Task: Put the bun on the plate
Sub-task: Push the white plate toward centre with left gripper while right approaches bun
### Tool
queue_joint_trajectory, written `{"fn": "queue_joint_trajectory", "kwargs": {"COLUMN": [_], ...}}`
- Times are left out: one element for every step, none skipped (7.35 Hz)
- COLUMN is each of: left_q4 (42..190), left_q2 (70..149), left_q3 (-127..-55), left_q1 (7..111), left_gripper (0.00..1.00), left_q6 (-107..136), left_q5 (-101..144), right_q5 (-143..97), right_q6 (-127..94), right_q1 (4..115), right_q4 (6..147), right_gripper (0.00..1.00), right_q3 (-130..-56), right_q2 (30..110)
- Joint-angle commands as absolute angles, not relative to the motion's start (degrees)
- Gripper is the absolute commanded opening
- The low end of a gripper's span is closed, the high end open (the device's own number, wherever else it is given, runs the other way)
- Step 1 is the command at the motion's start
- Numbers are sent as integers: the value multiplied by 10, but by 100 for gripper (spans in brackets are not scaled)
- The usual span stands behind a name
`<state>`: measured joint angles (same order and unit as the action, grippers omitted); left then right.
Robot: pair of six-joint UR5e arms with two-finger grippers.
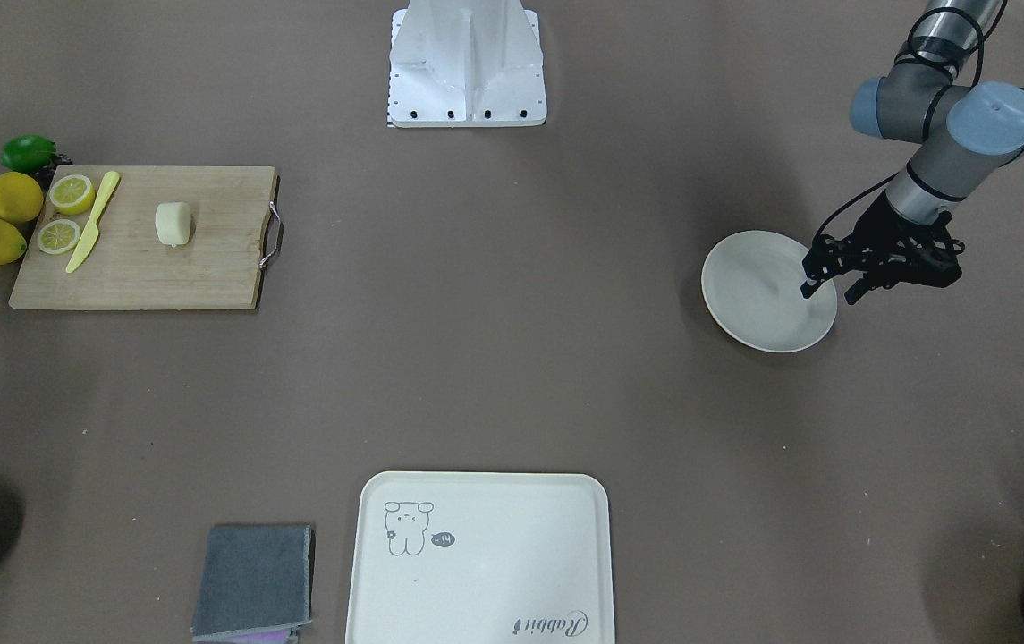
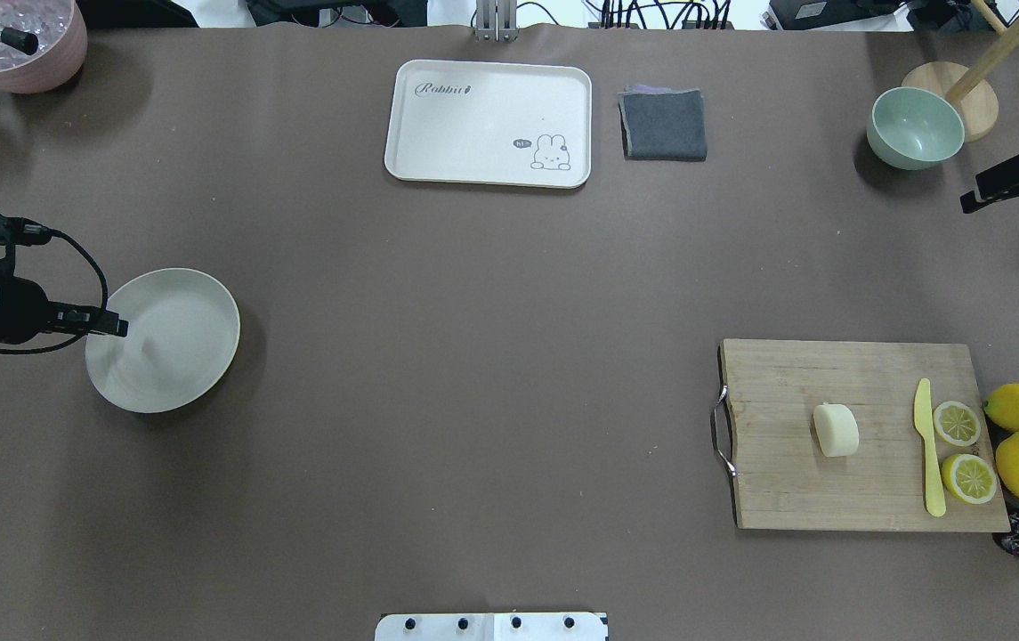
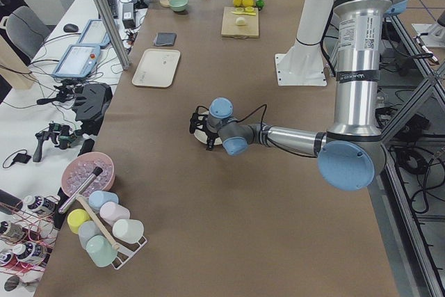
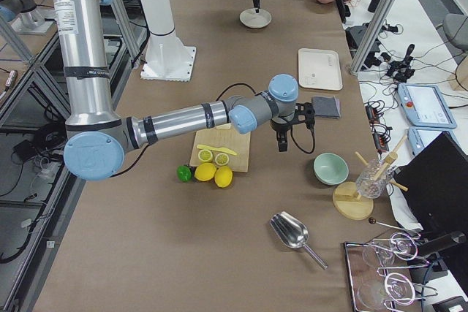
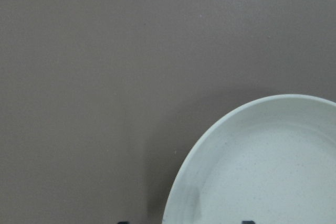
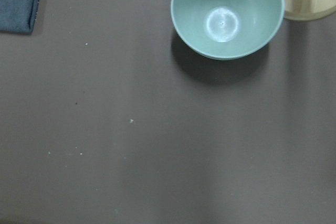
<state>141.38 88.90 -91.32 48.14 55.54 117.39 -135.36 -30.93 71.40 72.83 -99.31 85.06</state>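
Currently the small, pale cream, smooth rounded bun [image 1: 173, 224] lies alone mid-way along the rectangular wooden cutting board [image 1: 207, 264], on my right side of the brown worktop [image 1: 494, 358]. It sits clear of the yellow plastic knife [image 1: 93, 224] and the two cut lemon halves [image 1: 71, 193] beside it. The round, shallow off-white plate [image 1: 757, 309] is well apart from it, far over on my left, and holds nothing.

My left end effector [image 1: 831, 292] hangs over the plate's rim on the arm's side, fingers spread and carrying nothing. My right end effector [image 2: 972, 201] hangs above the worktop near the pale green round bowl [image 2: 915, 127]. Its fingers are spread wide, though its own camera shows none of them.

Handling, my judgement:
- light, so lifting should ask little force
- probably soft and springy; a hard pinch could dent it or squeeze it out sideways
- smooth skin and rounded flanks, so it may roll or slip

Hold: come straight down and pinch across the short width at the middle, low enough to pass the widest bulge, closing gently

Nothing crowds it on the board, so approach looks free from either side
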Motion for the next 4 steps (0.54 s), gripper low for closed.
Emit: {"fn": "queue_joint_trajectory", "kwargs": {"left_q4": [1414,1414,1412,1405], "left_q2": [893,889,889,884], "left_q3": [-908,-915,-930,-950], "left_q1": [481,481,488,503], "left_gripper": [22,0,0,0], "left_q6": [554,555,555,559], "left_q5": [1179,1185,1211,1222], "right_q5": [-1347,-1346,-1340,-1335], "right_q6": [-344,-345,-345,-349], "right_q1": [680,672,661,656], "right_q4": [724,723,722,722], "right_gripper": [100,100,100,100], "right_q3": [-1010,-1023,-1043,-1058], "right_q2": [855,866,883,899]}}
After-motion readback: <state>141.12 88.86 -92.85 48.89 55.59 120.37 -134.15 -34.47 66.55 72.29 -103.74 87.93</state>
